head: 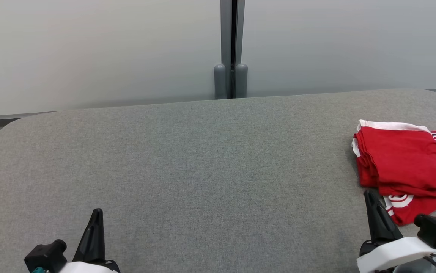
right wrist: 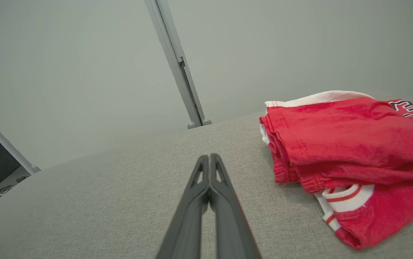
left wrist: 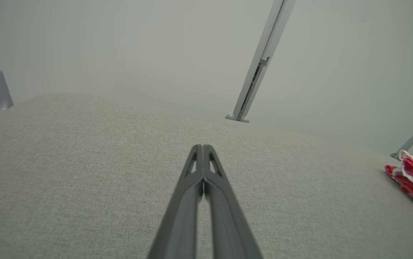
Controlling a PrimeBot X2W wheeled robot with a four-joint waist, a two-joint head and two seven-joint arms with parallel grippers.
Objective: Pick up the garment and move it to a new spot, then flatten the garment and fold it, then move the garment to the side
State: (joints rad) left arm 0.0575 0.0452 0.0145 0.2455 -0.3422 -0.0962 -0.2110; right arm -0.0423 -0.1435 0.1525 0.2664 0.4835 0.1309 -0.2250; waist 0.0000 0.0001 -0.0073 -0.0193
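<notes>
Left pincer [head: 97, 216]: closed tight, empty
Right pincer [head: 372, 197]: closed tight, empty
Garment [head: 400, 159]: red, folded, just ahead-right of right pincer
Table [head: 202, 163]: grey, under both pincers

1. Soft, even, fairly bright light in all three views, with no glare.
2. The pale frosted wall panels [head: 88, 49] shade gently, without hot spots.
3. The folded red garment with white trim [head: 400, 159] casts a thin, soft shadow along its left edge onto the grey fabric-covered table [head: 202, 170].
4. The head view is sharp, and the table's weave shows.
5. The wrist views bend at the edges: the grey metal post [left wrist: 260, 64] leans and the table's far edge bows.
6. The dark left tool [left wrist: 202, 147] and right tool [right wrist: 210, 156] blur toward the bottom edge.
7. The left wrist view is hazier and warmer, and the garment at its right edge is smeared.
</notes>
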